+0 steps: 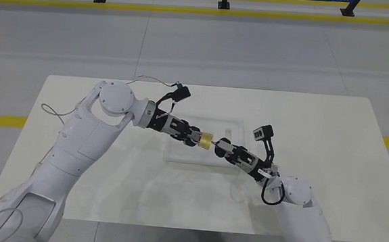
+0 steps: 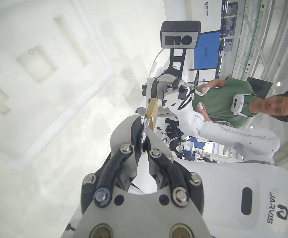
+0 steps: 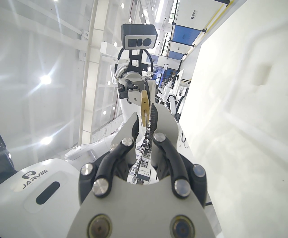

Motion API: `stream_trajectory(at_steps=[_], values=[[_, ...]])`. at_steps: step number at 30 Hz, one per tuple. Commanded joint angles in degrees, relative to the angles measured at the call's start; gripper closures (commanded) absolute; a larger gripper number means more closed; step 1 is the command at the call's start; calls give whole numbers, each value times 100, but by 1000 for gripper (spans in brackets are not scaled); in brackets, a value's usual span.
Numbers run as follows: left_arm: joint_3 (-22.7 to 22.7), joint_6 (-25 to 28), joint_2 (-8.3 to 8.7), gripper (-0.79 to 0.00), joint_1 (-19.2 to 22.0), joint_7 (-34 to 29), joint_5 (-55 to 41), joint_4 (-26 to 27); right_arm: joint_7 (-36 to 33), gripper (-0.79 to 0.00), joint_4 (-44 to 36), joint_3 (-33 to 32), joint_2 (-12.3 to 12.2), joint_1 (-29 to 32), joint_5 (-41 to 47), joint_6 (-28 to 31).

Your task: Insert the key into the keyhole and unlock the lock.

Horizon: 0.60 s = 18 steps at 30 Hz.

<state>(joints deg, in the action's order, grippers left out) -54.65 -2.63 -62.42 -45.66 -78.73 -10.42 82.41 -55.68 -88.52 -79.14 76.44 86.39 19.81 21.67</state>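
A small brass lock (image 1: pixel 207 141) hangs in the air above the white tray (image 1: pixel 178 157), held by my left gripper. My left gripper (image 1: pixel 198 137) comes from the left and is shut on the lock's silver shackle end (image 2: pixel 145 133); the brass body (image 2: pixel 151 111) sticks out beyond its fingertips. My right gripper (image 1: pixel 219 145) faces it from the right. In the right wrist view it (image 3: pixel 145 112) is slightly open around the silver key (image 3: pixel 147 118), which meets the lock body (image 3: pixel 143 102). How far the key sits in the keyhole is hidden.
The white foam tray (image 2: pixel 45 67) with several shallow recesses lies on the white table (image 1: pixel 73 201) right under the lock. Open tabletop lies to both sides of the tray.
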Motion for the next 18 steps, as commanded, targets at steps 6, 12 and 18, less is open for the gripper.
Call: stream_trajectory(at_steps=[6,12,18], values=[[-25,1,26,0,-30,28,-8,29,23,-99,41,27,-46,1,72,-5],[-30,-8,44,0,-39,45,2,60,47,0,54,78,-81,1,80,-12],[1,-23,56,0,-39,25,22,140,72,0,20,151,-113,-6,45,-8]])
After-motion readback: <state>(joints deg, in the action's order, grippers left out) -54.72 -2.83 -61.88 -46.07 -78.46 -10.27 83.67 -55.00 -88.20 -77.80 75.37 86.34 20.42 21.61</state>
